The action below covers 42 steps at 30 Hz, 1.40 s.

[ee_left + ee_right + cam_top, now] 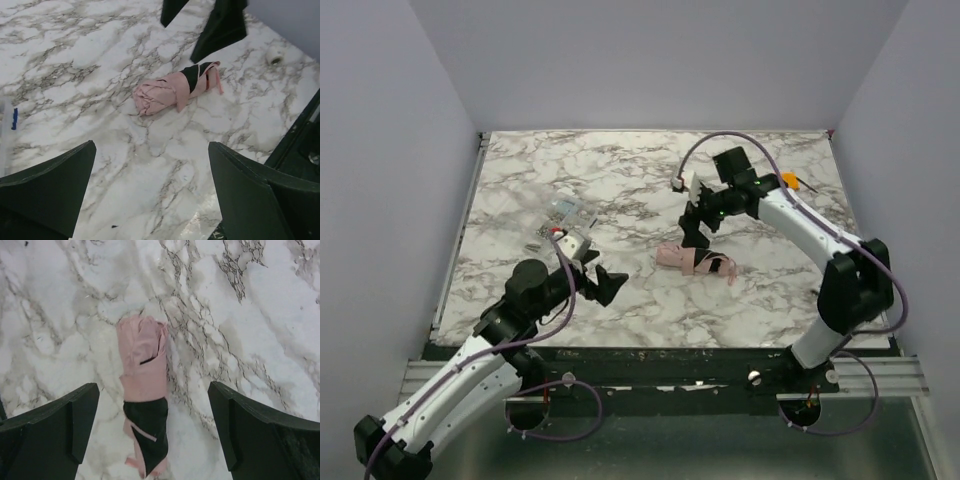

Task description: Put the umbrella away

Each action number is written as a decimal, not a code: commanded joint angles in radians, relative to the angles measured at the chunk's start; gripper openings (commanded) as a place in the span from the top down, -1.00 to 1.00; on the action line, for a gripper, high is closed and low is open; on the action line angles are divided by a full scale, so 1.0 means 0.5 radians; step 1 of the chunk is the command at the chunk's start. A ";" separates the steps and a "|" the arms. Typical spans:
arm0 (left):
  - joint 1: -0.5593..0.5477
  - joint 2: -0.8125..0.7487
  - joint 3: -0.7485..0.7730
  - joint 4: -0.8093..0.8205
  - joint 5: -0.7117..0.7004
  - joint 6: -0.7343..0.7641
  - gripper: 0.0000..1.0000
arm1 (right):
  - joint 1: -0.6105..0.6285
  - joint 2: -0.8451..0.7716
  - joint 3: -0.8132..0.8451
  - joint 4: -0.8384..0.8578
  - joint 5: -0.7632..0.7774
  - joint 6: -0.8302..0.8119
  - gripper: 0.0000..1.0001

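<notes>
From above, the marble table (620, 170) has lots of bare room near its far edge; the umbrella (695, 262) lies near the middle, a soft pink rolled bundle; the right gripper (694, 236) hangs just over it, and the left gripper (610, 285) is well apart on the near side. Left wrist: the dark claw is spread wide and holds nothing; the crumpled pink cloth (162, 92) lies ahead (a dark band wraps one end). Right wrist: the claw is wide on both sides of the umbrella (142, 365), not touching it.

Orange object (788, 180) too small to identify; packet (563, 210) contents unclear.
</notes>
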State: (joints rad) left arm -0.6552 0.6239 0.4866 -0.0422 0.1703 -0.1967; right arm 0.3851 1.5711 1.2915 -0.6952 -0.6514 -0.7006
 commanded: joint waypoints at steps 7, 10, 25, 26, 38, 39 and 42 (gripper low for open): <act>0.024 -0.983 -0.328 -0.377 -0.238 -0.583 -0.97 | 0.194 0.562 0.244 -0.125 0.439 0.134 -0.99; 0.025 -1.065 -0.341 -0.395 -0.268 -0.604 -0.97 | 0.194 0.557 0.165 -0.133 0.447 0.129 -0.97; 0.024 -1.039 -0.350 -0.385 -0.270 -0.631 -0.97 | 0.243 0.597 -0.073 0.050 0.357 0.287 -0.05; 0.022 -1.041 -0.350 -0.390 -0.272 -0.631 -0.97 | 0.244 0.601 -0.071 0.068 0.341 0.332 0.06; 0.023 -1.152 -0.379 -0.442 -0.318 -0.710 -0.97 | -0.170 0.634 -0.148 0.751 -0.420 1.654 0.43; 0.023 -1.147 -0.382 -0.430 -0.323 -0.716 -0.97 | -0.169 0.635 -0.193 0.882 -0.391 1.877 0.41; 0.024 -1.115 -0.366 -0.413 -0.324 -0.752 -0.97 | -0.169 0.671 -0.273 1.202 -0.230 2.477 0.34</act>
State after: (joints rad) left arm -0.6479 0.0608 0.3065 -0.2527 0.0368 -0.5354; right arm 0.2794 1.8797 1.2060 -0.3771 -0.7429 0.0498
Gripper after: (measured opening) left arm 0.981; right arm 0.435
